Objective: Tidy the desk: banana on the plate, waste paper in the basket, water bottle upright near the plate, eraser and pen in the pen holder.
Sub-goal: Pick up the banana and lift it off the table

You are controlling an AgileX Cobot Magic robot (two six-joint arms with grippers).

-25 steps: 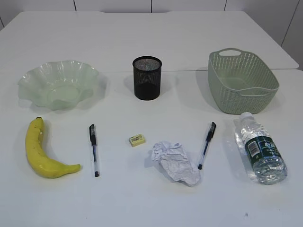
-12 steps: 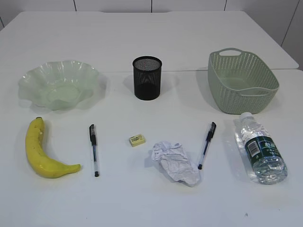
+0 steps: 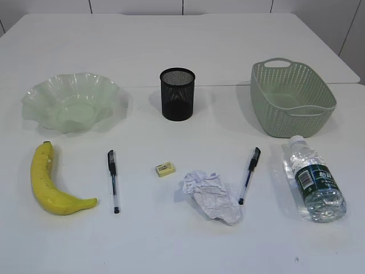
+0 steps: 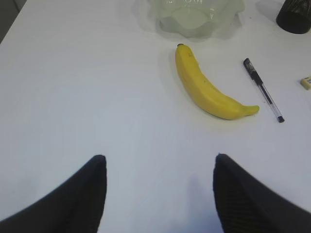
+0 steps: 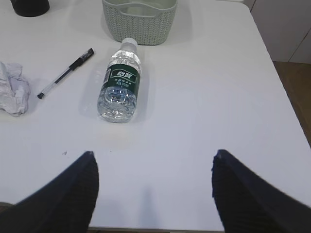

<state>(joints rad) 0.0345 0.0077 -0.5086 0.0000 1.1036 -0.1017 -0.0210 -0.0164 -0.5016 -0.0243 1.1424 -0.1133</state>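
Plate (image 4: 194,19) and pen holder (image 4: 296,19) — edge-cropped

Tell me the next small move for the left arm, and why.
Probably reach the left gripper forward and down over the banana. Its jaws stand open with nothing between them, the banana lies flat just ahead, apart from the pen, and the plate sits right beyond it.
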